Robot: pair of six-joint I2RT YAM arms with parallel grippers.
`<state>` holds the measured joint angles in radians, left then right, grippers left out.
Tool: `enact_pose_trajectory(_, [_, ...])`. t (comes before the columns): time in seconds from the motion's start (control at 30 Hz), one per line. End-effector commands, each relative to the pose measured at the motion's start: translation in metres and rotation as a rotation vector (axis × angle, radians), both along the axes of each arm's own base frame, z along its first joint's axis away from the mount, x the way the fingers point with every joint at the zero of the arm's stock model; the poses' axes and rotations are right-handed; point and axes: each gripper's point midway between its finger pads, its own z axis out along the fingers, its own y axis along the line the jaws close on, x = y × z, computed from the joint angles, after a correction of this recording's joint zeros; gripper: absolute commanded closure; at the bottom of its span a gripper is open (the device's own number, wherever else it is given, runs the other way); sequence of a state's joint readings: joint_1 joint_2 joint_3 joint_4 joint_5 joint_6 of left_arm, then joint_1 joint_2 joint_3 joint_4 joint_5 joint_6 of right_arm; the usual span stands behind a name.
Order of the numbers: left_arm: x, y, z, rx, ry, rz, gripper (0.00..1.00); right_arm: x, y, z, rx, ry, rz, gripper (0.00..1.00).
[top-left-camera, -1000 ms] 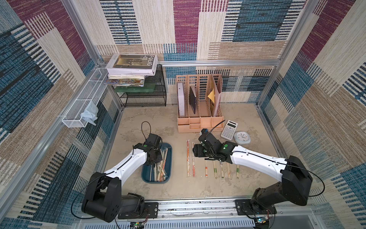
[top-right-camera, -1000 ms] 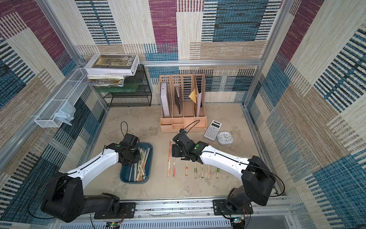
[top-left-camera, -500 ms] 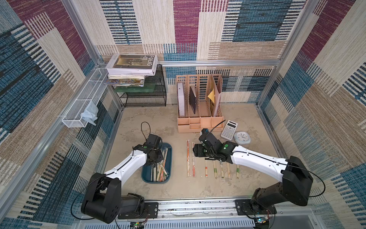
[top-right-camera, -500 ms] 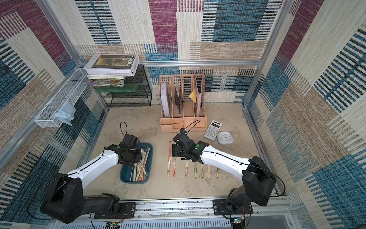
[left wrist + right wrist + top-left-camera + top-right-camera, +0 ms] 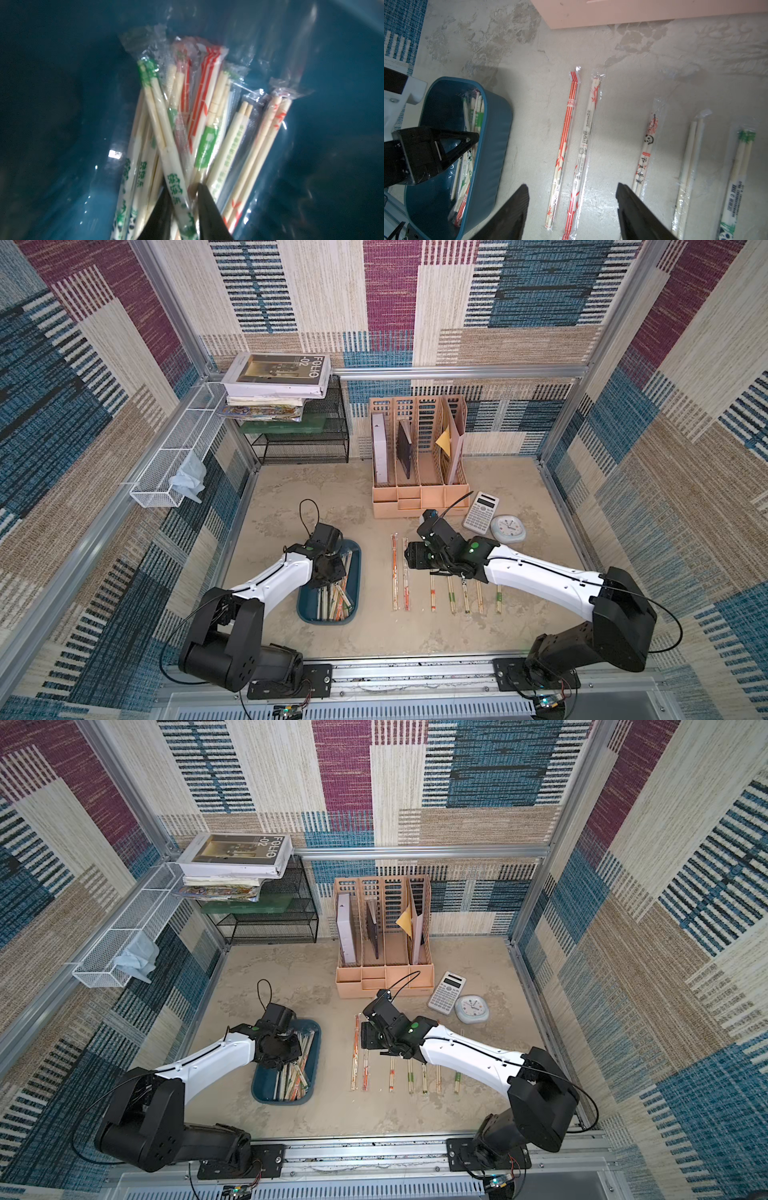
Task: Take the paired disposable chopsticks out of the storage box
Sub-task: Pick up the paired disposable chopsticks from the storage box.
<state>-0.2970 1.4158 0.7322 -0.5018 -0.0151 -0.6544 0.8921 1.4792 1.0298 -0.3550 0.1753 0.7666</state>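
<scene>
Entering first the storage box (image 5: 307, 610) (image 5: 262, 1090), shallow, dark teal, round-cornered, sitting flat on the mottled beige table (image 5: 291, 497) on the left arm's side. Holding in it a loose heap of paired disposable chopsticks (image 5: 336, 599) (image 5: 207, 124), pale sticks in clear sleeves printed green, orange-red or panda black-and-white, crossing one another. Reaching down into that heap with the left gripper (image 5: 182, 185) (image 5: 328, 572), black fingers (image 5: 205, 207) clenching narrowly on one green-printed pair (image 5: 164, 145) lying slantwise over the rest. Listing next seven sleeved pairs (image 5: 450, 597) (image 5: 645, 149) out of the box, lying side by side in a row on the table, apart from one another, the two nearest the box reaching farther toward the back. Hovering over that row with the right gripper (image 5: 572, 186) (image 5: 409, 560), fingers spread wide and grasping nothing, an orange-red pair (image 5: 566, 135) and its neighbour showing on the table between them in the wrist view. Closing with background stock: peach file organiser (image 5: 419, 499), calculator (image 5: 481, 513) and round clock (image 5: 507, 529) just beside each other on its right-arm side, black wire-mesh rack (image 5: 307, 448) bearing stacked books (image 5: 278, 375), white mesh basket (image 5: 166, 456) hanging on the side rail with a pale cloth (image 5: 189, 481) in it
</scene>
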Motion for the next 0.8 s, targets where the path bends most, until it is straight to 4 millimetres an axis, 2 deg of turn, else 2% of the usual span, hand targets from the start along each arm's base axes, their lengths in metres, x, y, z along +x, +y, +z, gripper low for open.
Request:
enact_pose_trajectory(0.0, [0.003, -0.004, 0.0, -0.02, -0.01, 0.0, 0.82, 0.0, -0.004, -0.001, -0.021, -0.002, -0.002, 0.3])
enact_pose_trajectory(0.07, [0.002, -0.003, 0.002, -0.019, -0.013, -0.001, 0.86, -0.001, -0.004, -0.002, -0.022, 0.0, -0.001, 0.3])
enact_pose_trajectory(0.17, [0.002, -0.002, 0.01, -0.014, -0.025, -0.003, 0.88, -0.001, -0.003, -0.004, -0.023, 0.003, 0.0, 0.3])
enact_pose_trajectory(0.2, [0.001, 0.0, 0.014, -0.008, -0.031, -0.003, 0.92, -0.001, -0.003, -0.004, -0.023, 0.003, 0.0, 0.3])
enact_pose_trajectory(0.3, [0.0, 0.004, 0.026, 0.008, -0.052, -0.003, 0.93, -0.001, -0.002, -0.005, -0.023, 0.005, 0.002, 0.3])
enact_pose_trajectory(0.4, [-0.001, 0.007, 0.036, 0.025, -0.065, -0.006, 0.99, -0.001, -0.001, -0.005, -0.02, 0.006, 0.003, 0.3])
enact_pose_trajectory(0.53, [-0.002, 0.008, 0.047, 0.028, -0.084, -0.018, 1.0, 0.0, -0.001, -0.004, -0.017, 0.002, 0.002, 0.3])
enact_pose_trajectory(0.63, [0.0, 0.001, 0.06, -0.008, -0.111, -0.051, 1.0, 0.0, -0.001, -0.004, -0.017, 0.004, 0.002, 0.3])
enact_pose_trajectory(0.77, [0.008, -0.019, 0.086, -0.077, -0.17, -0.131, 1.0, 0.0, -0.002, -0.005, -0.019, 0.003, -0.002, 0.3])
